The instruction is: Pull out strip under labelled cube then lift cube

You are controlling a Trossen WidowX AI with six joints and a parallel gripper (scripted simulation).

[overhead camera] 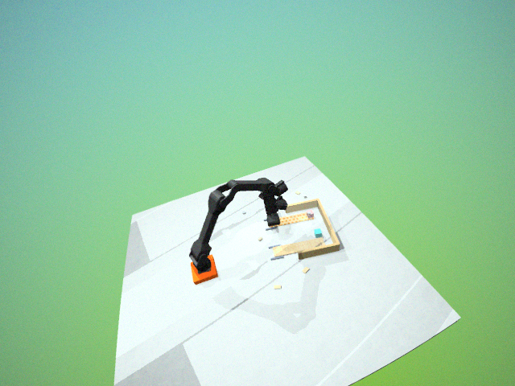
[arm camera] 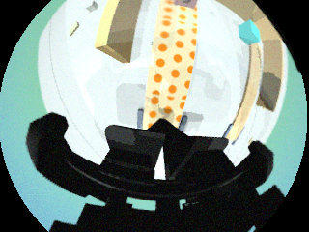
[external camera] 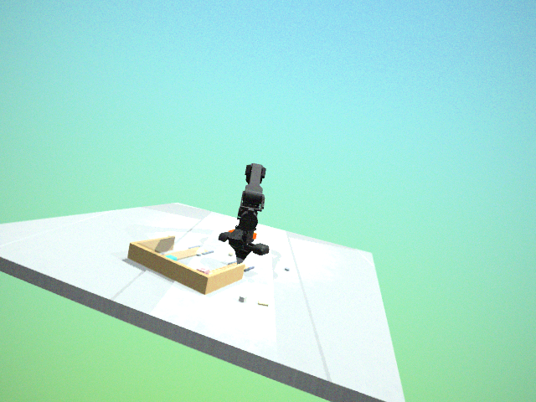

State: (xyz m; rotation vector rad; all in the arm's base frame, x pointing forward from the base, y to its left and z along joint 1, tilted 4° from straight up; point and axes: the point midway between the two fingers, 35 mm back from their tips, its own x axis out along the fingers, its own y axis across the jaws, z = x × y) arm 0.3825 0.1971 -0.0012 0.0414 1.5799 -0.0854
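Observation:
A pink cube (overhead camera: 310,214) (external camera: 203,270) (arm camera: 184,2) rests on the far end of the orange-dotted strip (overhead camera: 293,219) (arm camera: 168,63); its label is not readable now. My gripper (overhead camera: 273,224) (external camera: 240,260) (arm camera: 161,122) points down at the dotted strip's near end, fingers shut with nothing seen between them. Whether the tips touch the strip is not clear. A plain wooden strip (overhead camera: 297,247) (external camera: 186,253) (arm camera: 251,92) lies apart from it. A cyan cube (overhead camera: 317,232) (external camera: 171,257) (arm camera: 249,32) is near its far end; contact is not clear.
A low wooden wall (overhead camera: 328,224) (external camera: 167,264) (arm camera: 116,34) encloses the strips' far ends and sides, with its open side toward the arm base (overhead camera: 203,272). Short grey rails flank each strip's near end. Several small tan and grey pieces are scattered outside the wall.

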